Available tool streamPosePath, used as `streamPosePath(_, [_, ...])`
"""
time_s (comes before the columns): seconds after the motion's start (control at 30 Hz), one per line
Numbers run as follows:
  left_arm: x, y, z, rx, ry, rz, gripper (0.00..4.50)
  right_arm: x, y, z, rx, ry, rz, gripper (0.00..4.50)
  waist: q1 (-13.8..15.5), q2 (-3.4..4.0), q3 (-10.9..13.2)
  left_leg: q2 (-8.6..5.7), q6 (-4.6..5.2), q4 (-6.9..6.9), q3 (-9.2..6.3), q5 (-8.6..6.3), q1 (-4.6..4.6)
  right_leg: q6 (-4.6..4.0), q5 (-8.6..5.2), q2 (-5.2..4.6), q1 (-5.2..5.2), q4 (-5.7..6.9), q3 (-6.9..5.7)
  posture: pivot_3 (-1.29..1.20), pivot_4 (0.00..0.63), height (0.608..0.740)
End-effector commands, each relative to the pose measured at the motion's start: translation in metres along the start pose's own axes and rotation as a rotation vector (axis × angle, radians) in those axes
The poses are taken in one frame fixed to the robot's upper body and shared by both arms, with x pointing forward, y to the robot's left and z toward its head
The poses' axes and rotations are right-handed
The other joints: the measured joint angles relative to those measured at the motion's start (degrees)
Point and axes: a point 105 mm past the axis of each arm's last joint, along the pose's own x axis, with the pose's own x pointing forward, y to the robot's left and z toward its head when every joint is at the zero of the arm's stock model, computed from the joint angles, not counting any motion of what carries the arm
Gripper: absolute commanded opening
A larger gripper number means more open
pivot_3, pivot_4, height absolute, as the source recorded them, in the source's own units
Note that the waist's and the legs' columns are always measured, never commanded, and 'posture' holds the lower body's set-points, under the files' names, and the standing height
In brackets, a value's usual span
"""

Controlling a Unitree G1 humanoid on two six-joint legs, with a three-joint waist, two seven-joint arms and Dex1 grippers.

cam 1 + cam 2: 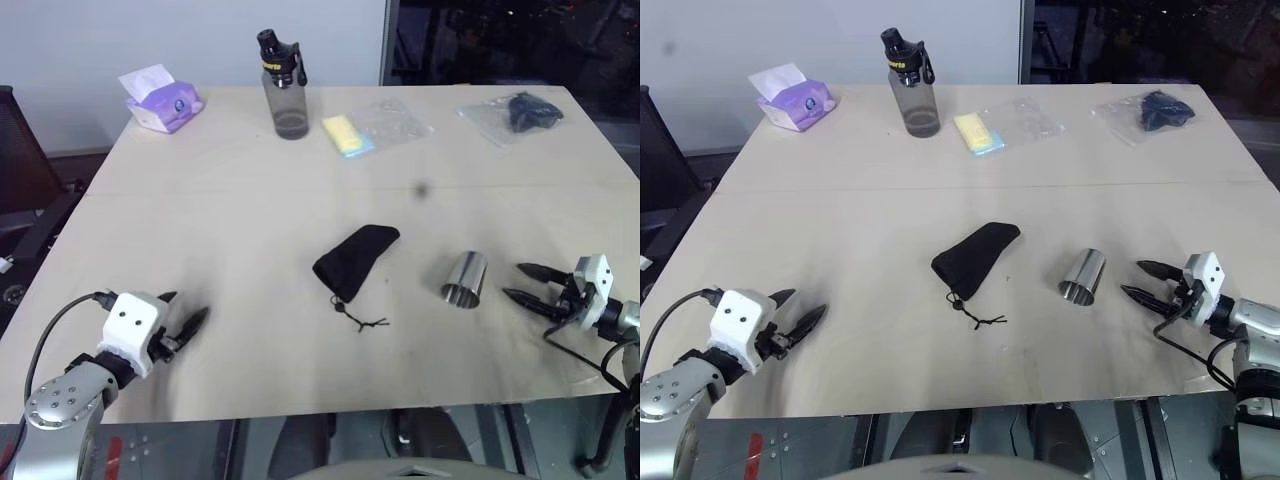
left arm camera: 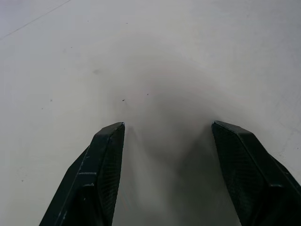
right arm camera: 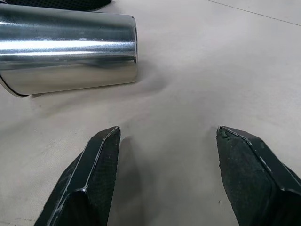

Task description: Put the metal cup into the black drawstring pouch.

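Beside limp pouch [image 1: 356, 260], toppled cup [image 1: 465, 279]

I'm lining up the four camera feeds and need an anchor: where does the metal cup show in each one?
Left eye view: the metal cup lies on its side right of centre, between the black drawstring pouch and the right gripper.
Right eye view: same spot, right of centre, beside the pouch.
Left wrist view: not in it.
Right wrist view: upper left, lying sideways beyond the fingers.
Shared landmark: the right gripper, open, next to the cup.
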Motion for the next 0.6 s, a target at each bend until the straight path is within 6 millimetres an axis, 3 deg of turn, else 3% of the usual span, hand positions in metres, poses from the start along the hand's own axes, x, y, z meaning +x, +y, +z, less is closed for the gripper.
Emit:
streamPosePath(0.03, [0.000,0.002,0.004,0.023,-0.018,-0.011,3.03,-0.006,-0.007,0.016,-0.060,-0.031,-0.011,3.27,0.00,0.00,0.00,0.00,0.00,0.00,0.00,0.00,0.00,0.00,0.00,0.00,0.00,0.00,0.00,0.00,0.150,0.740])
streamPosePath(0.6, [0.016,-0.003,0.006,0.039,-0.037,-0.078,3.03,-0.020,0.000,0.012,-0.060,-0.015,-0.029,3.27,0.26,0.04,-0.02,-0.02,0.00,0.00,0.00,0.00,0.00,0.00,0.00,-0.02,0.01,0.00,-0.01,0.00,0.150,0.740])
